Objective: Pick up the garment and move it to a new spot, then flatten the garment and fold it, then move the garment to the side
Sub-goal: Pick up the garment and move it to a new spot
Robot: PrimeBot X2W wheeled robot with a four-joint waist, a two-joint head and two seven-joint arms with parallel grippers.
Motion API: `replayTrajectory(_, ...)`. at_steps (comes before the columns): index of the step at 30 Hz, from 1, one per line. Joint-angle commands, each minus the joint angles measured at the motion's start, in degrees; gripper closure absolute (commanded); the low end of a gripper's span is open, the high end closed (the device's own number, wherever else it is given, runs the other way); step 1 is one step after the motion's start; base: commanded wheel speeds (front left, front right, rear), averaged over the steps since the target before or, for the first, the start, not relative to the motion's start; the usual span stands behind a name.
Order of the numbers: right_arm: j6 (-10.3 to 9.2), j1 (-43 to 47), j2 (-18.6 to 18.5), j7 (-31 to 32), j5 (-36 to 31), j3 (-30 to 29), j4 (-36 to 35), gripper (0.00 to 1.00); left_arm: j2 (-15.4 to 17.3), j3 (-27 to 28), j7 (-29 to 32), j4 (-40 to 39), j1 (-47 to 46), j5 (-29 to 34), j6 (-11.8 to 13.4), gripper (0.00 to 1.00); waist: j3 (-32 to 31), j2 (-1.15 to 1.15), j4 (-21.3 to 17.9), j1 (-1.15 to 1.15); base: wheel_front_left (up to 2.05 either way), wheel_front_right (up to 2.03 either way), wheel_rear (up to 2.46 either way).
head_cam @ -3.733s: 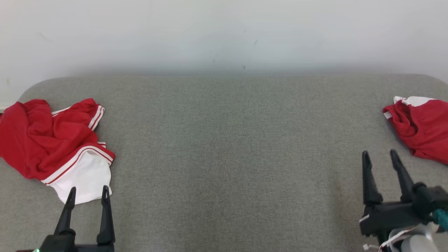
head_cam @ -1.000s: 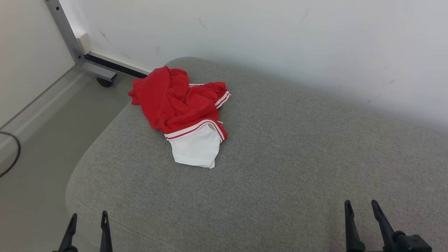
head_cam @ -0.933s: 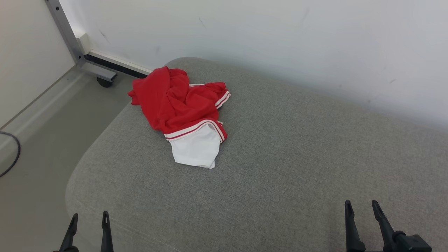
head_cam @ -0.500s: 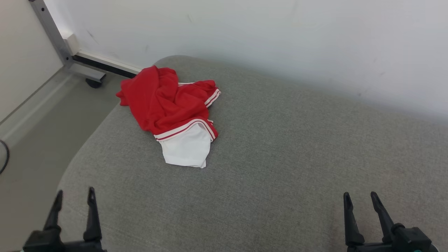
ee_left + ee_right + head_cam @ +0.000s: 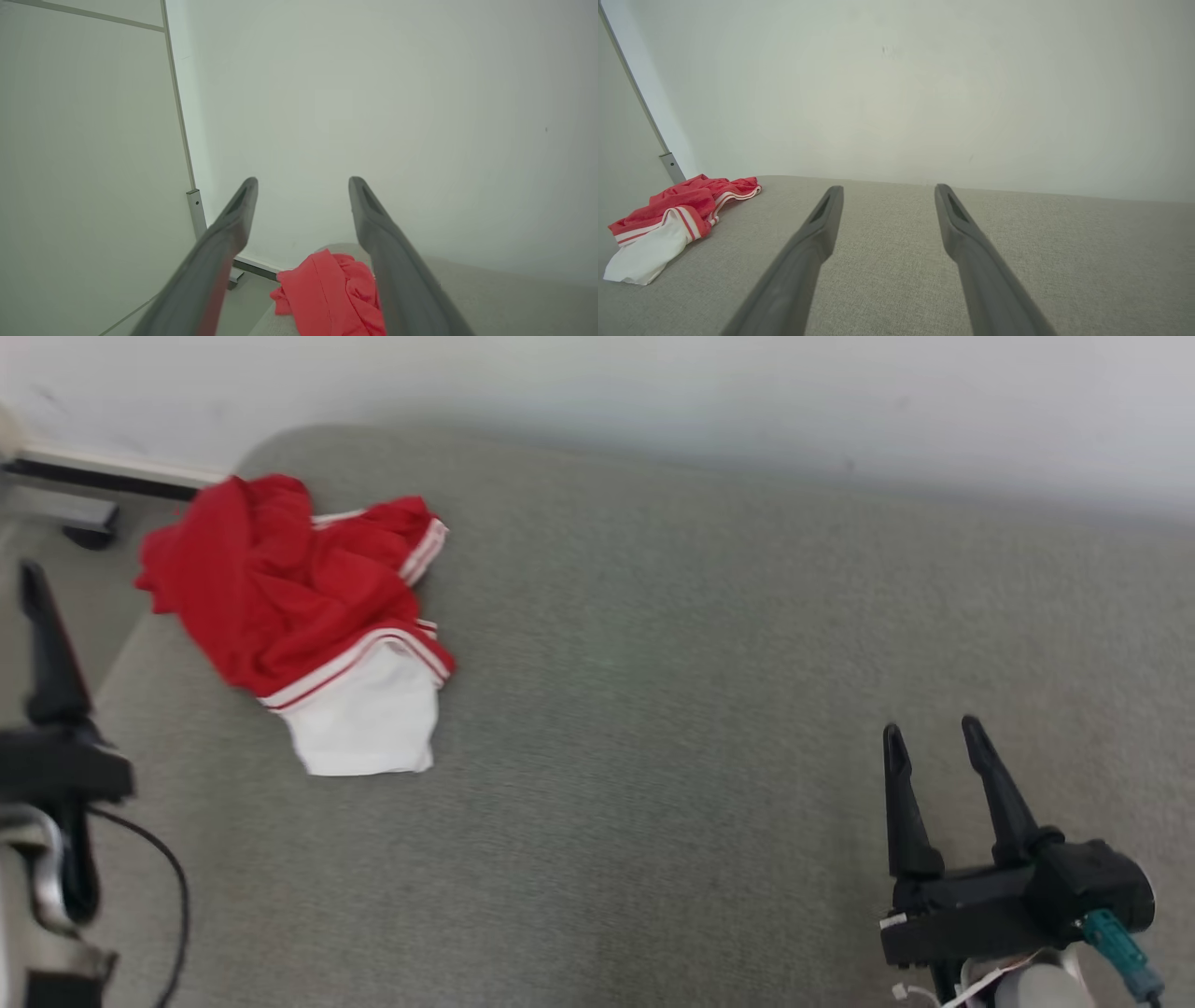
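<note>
You have the crumpled red-and-white garment (image 5: 299, 607) at the far left corner of the table (image 5: 653, 663). Your left tool (image 5: 303, 179), by the left edge, and right tool (image 5: 934, 728), near right, both gape wide, empty.

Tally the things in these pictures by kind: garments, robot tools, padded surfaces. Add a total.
Crumpled red-and-white fabric garment: 1
Black two-fingered tools, both open and holding nothing: 2 (left tool, right tool)
Grey upholstered fabric surface: 1
Total: 4
</note>
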Motion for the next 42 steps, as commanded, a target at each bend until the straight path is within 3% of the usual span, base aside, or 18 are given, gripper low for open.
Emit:
replayTrajectory(1,-0.15,-0.8,-0.1,0.0,-0.4,0.1,-0.6,0.0,0.5,0.4,0.3,0.7,-1.6,-0.6,0.0,0.0,7.5,-0.02,-7.2,-0.02,0.0,0.0,0.0)
replayTrajectory(10,-0.15,-3.6,-0.1,0.0,-0.8,-1.3,-3.4,0.0,7.0,1.2,3.2,9.2,-13.3,-1.6,-0.4,0.0,15.6,-0.02,-14.2,-0.02,0.0,0.0,0.0)
replayTrajectory(18,-0.15,-4.8,0.1,0.0,-0.9,-2.1,-4.9,0.0,10.7,-1.2,7.3,21.1,-19.2,-1.6,-1.0,0.0,18.6,-0.02,-16.3,-0.02,0.0,0.0,0.0)
replayTrajectory(27,-0.15,-5.1,0.5,0.0,-1.4,-2.0,-4.9,0.0,11.5,-2.7,19.2,34.2,-23.2,-4.5,-1.3,0.0,18.2,-0.02,-16.0,-0.02,0.0,0.0,0.0)
replayTrajectory(30,-0.15,-4.9,0.6,0.0,-1.4,-1.9,-4.6,0.0,11.9,-3.0,25.9,38.4,-23.7,-5.9,-1.4,0.0,17.9,-0.02,-15.9,-0.02,0.0,0.0,0.0)
replayTrajectory(34,-0.15,-5.3,0.6,0.0,-1.4,-1.6,-4.3,0.0,12.1,-3.2,32.0,41.1,-25.4,-7.1,-1.5,0.0,17.6,-0.02,-16.1,-0.02,0.0,0.0,0.0)
replayTrajectory(38,-0.15,-5.2,0.5,0.0,-1.3,-1.3,-4.1,0.0,11.8,-3.1,34.2,41.9,-25.9,-8.0,-1.4,0.0,17.1,-0.02,-16.5,-0.02,0.0,0.0,0.0)
replayTrajectory(39,-0.15,-5.1,0.4,0.0,-1.2,-1.3,-4.1,0.0,12.0,-3.0,34.1,42.0,-26.1,-8.2,-1.1,0.38,17.1,-0.02,-16.6,-0.02,0.0,0.0,0.0)
replayTrajectory(40,-0.15,-5.1,0.3,0.0,-1.1,-1.3,-4.0,0.0,12.2,-2.7,33.4,41.9,-26.2,-8.4,-0.5,1.0,16.9,-0.02,-16.8,-0.02,0.0,0.0,0.0)
replayTrajectory(42,-0.15,-5.0,0.3,0.0,-1.0,-1.4,-3.9,0.0,12.1,-2.5,32.5,41.9,-26.1,-8.4,0.5,1.0,16.6,-0.02,-17.1,-0.02,0.0,0.0,0.0)
